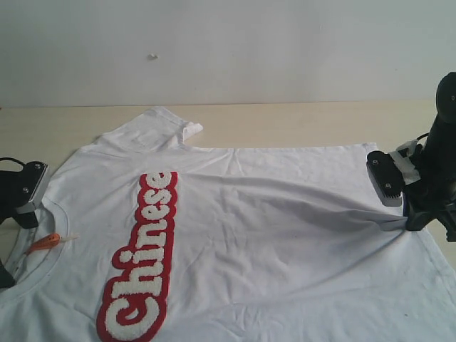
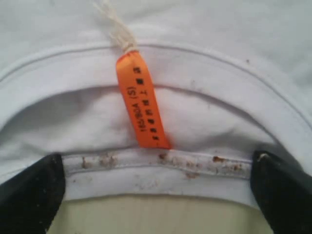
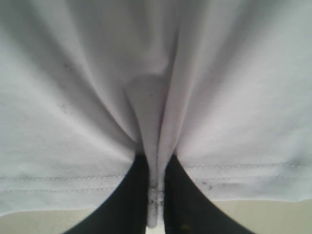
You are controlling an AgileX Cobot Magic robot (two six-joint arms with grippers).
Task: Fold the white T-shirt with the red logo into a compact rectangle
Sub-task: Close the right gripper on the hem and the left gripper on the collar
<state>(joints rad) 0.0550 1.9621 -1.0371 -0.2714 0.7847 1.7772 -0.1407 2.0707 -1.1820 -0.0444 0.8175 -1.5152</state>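
Cotton spreads across the pale wooden table: the large white short-sleeved T-shirt lies face up and mostly flat, its ribbed round collar toward the left arm and its hem toward the right arm, with one sleeve crumpled at the far edge. The red logo, a long band of fuzzy white bubble letters with a thick red outline reading "Chinese", runs along the chest at the collar end. The left gripper sits at the neck opening with its jaws spread wide. Its two black fingers stand either side of a stretch of collar rim flecked with brownish specks. A small orange neck tag with dark print lies across the collar just beyond them. The right gripper is clamped on the hem: its dark fingers pinch a narrow fold of the stitched edge, and ridges of cloth run from the pinch across the shirt's lower part.
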